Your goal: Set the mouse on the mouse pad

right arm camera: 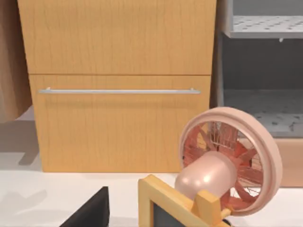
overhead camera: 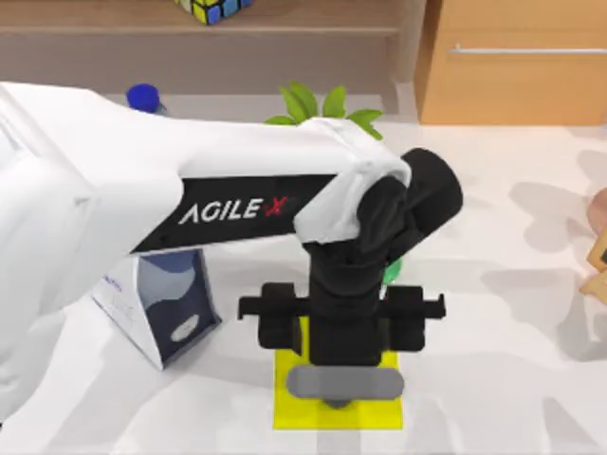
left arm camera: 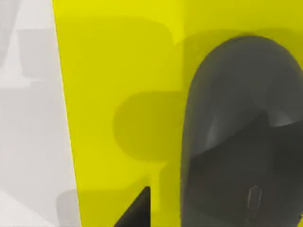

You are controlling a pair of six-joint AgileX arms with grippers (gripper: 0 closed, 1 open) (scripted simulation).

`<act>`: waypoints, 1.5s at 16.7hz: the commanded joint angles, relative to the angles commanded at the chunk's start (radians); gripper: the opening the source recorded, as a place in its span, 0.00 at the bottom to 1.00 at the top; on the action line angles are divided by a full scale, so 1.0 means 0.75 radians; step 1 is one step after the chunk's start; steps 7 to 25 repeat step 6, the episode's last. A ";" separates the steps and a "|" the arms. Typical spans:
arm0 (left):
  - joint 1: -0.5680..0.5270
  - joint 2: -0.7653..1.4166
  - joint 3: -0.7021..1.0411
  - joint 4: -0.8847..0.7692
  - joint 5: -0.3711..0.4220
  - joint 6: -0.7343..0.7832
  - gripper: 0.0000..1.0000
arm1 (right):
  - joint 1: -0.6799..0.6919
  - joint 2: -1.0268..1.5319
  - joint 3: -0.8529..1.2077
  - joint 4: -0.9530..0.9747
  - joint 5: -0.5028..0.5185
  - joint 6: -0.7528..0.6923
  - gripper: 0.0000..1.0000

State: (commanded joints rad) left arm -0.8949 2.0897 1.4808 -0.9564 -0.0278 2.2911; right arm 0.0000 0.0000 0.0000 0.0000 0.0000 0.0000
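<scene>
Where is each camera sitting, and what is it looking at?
Top view: sits above the table, looking down at the left arm, whose left gripper hangs over the mouse pad.
Left wrist view: sits on the left arm, facing down at the mouse lying on the yellow pad; a dark fingertip shows.
Right wrist view: sits on the right arm, facing a wooden cabinet and pink fan; a dark fingertip shows.
Shared: top and left wrist views both show the mouse pad.

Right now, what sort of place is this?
Probably a simulated home or office desk: a wooden drawer cabinet, a pink desk fan, and a mouse on a yellow mouse pad.
</scene>
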 joint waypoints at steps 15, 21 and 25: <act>0.000 0.000 0.000 0.000 0.000 0.000 1.00 | 0.000 0.000 0.000 0.000 0.000 0.000 1.00; 0.000 0.000 0.000 0.000 0.000 0.000 1.00 | 0.000 0.000 0.000 0.000 0.000 0.000 1.00; 0.000 0.000 0.000 0.000 0.000 0.000 1.00 | 0.000 0.000 0.000 0.000 0.000 0.000 1.00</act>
